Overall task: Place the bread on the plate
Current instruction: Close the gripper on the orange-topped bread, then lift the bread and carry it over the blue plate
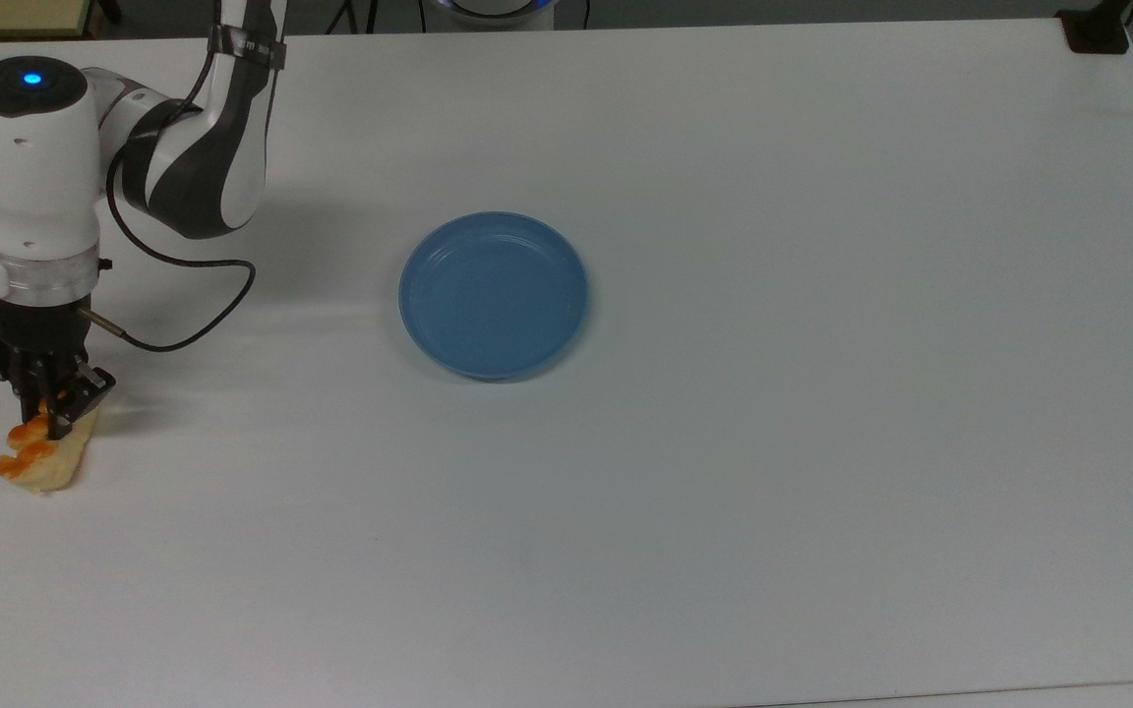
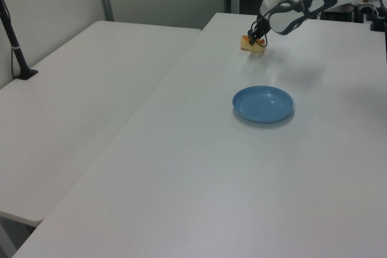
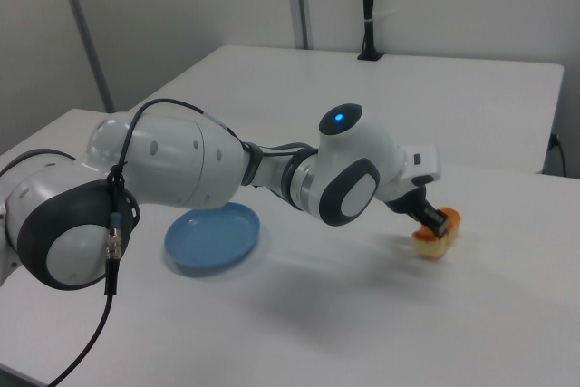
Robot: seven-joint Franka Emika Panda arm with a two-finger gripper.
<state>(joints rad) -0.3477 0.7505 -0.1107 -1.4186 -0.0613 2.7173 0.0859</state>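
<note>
The gripper (image 1: pixel 53 408) is down on the near end of the bread (image 1: pixel 38 455), its two dark fingers drawn in narrow against the loaf's sides, so it is clamped on the bread. In the right view the gripper (image 3: pixel 439 223) reaches down at a slant from the arm's rounded wrist and presses into the top of the bread (image 3: pixel 436 240). The bread sits on the white table (image 1: pixel 773 472), close to the top view's left edge; its orange-brown bumps face up and its pale yellow side shows beneath them. In the left view the gripper (image 2: pixel 256 38) and the bread (image 2: pixel 253 45) are at the far end of the table.

A black cable (image 1: pixel 178 295) loops from the wrist out over the table and back up toward the arm (image 1: pixel 198 147).

The blue plate (image 1: pixel 494 294) lies flat on the table, well apart from the bread, toward the top view's middle. In the right view the plate (image 3: pixel 214 237) lies under the arm's big elbow, at the right view's left of the bread.
</note>
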